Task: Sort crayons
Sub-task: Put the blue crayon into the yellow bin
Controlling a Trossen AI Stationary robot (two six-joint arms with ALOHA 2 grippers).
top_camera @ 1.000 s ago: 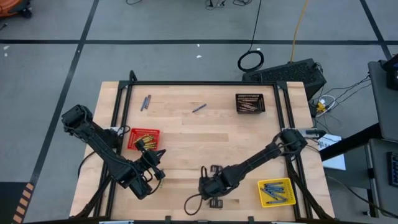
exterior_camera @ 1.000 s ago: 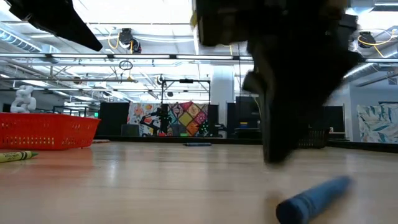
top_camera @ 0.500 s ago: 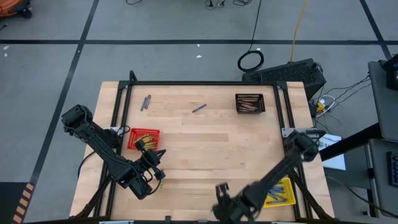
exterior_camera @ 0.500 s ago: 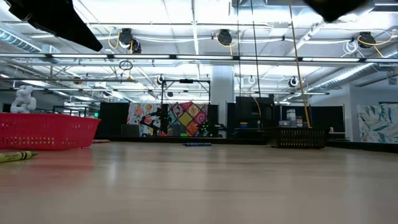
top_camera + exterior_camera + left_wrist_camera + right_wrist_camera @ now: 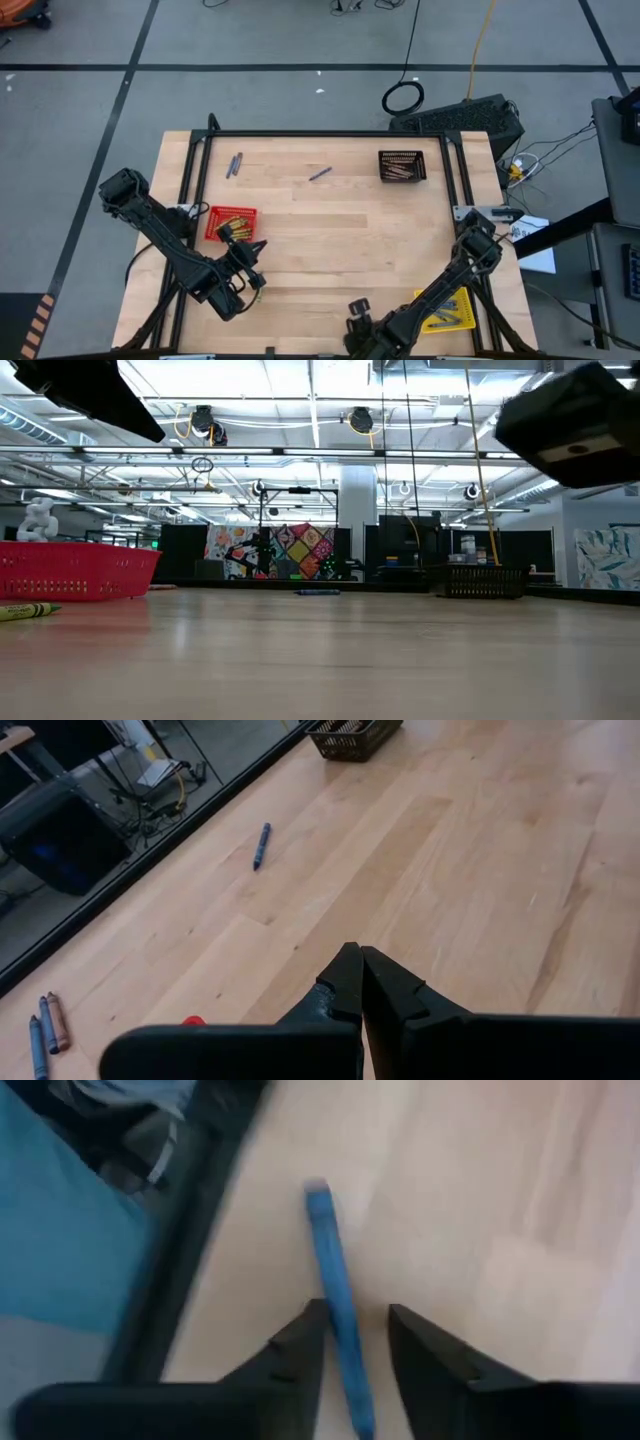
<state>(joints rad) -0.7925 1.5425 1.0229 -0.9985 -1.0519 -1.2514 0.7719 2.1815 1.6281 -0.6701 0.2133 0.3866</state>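
Blue crayon (image 5: pixel 335 1290) between right gripper (image 5: pixel 355 1335) jaws standing apart, at counter (image 5: pixel 330 230) near edge beside yellow basket (image 5: pixel 447 310), left gripper (image 5: pixel 360 982) jaws closed, empty, by red basket (image 5: pixel 232 222), loose crayons (image 5: pixel 234 164) far side, black basket (image 5: pixel 402 165).

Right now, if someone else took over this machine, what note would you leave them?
Left gripper: shut, empty, beside the red basket.
Right gripper: open near the table's front edge, a blue crayon between its fingers.
Done: yellow crayons in the red basket, blue ones in the yellow basket, brownish ones in the black basket.
Left: one loose blue crayon mid-table, a few more far left.
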